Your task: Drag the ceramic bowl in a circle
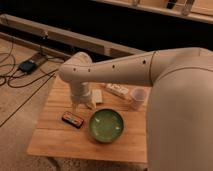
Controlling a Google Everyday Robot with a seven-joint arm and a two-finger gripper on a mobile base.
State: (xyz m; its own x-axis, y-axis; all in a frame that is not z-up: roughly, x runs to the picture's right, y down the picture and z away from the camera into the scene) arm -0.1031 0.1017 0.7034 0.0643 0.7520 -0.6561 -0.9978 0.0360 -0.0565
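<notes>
The ceramic bowl (106,125), round, shallow and green-glazed, sits on the wooden table (52,137) near its front edge. My gripper (82,106) hangs from the white arm, pointing down over the table, a little left of and behind the bowl. It is open with nothing between its fingers and does not touch the bowl. The big white arm covers the right side of the view.
A small dark packet (73,119) lies just left of the bowl, under the gripper. A white cup (137,97) stands behind the bowl on the right. Two flat white packets (117,90) lie behind the gripper. Cables and a black box (27,65) are on the floor at left.
</notes>
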